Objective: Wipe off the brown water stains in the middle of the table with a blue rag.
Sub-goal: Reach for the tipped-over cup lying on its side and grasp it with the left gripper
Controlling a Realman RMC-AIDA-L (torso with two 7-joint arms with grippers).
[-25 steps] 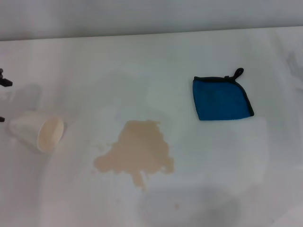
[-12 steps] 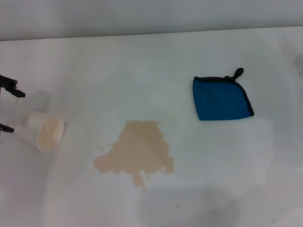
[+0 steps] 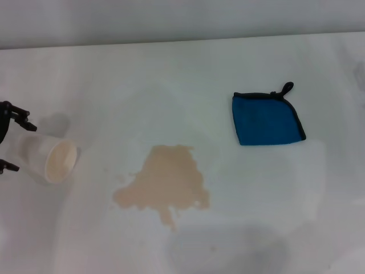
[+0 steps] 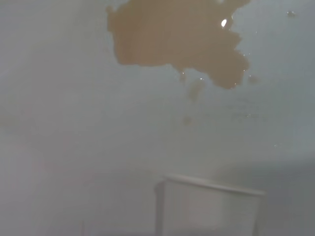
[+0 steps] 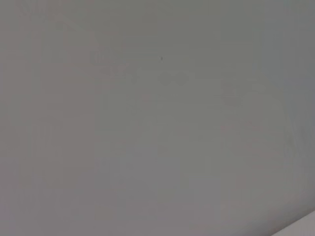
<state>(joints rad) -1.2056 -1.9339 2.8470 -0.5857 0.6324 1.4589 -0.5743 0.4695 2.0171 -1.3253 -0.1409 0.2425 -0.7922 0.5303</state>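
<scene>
Far right of left gripper (image 3: 7, 140): blue rag (image 3: 266, 119).

A white table (image 3: 171, 68) fills nearly the whole head view, smooth and plain. The left pincer (image 3: 17, 145) sits at its left side. Beyond the pincer, the table's back edge runs straight across. Behind that edge stands a pale grey wall (image 3: 171, 20), bare and even. The light is soft and diffuse. A faint grey shadow (image 3: 57, 121) lies on the tabletop just beside the pincer, on its far side. A broader, dim shadow (image 3: 228, 248) spreads over the near part of the table, well to the pincer's right. The right wrist view shows only a flat grey surface (image 5: 147, 123).
</scene>
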